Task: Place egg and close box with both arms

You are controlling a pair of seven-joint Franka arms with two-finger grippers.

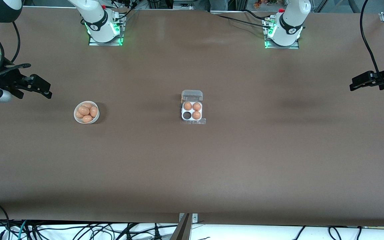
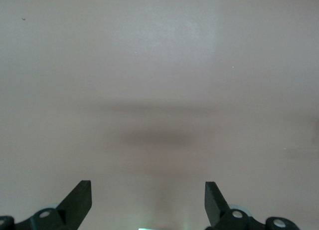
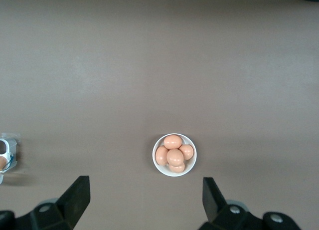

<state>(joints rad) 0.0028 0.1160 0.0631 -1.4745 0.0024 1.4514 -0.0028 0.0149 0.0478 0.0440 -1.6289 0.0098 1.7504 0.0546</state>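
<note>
Scanning the front view from its left edge over, the right tool point(image 1: 43, 89) was hanging in the air above the right arm's end of the brown bench point(image 1: 192, 173), fingers spread wide with nothing between them. Its wrist view showed the same thing, both fingertips point(image 3: 79, 190) well apart over bare bench.

Next up was the white bowl point(image 1: 86, 112), sitting on the bench at about 4 o'clock from that tool in the front view. It held a small heap of brown eggs point(image 1: 84, 110), and it turned up in the right wrist view too point(image 3: 174, 155).

Around the middle of the bench sat the box point(image 1: 192, 111), well apart from the bowl. Its clear lid point(image 1: 192, 95) was flipped open at the 12 o'clock side, toward the robot bases. Three cells had eggs in them and the cell at 7 o'clock point(image 1: 187, 115) was empty and dark.

Last, the left tool point(image 1: 356, 85) was up over the left arm's end of the bench, also open and empty, fingertips point(image 2: 82, 195) wide apart over plain bench in its wrist view. Both arms were parked well away from the box.
</note>
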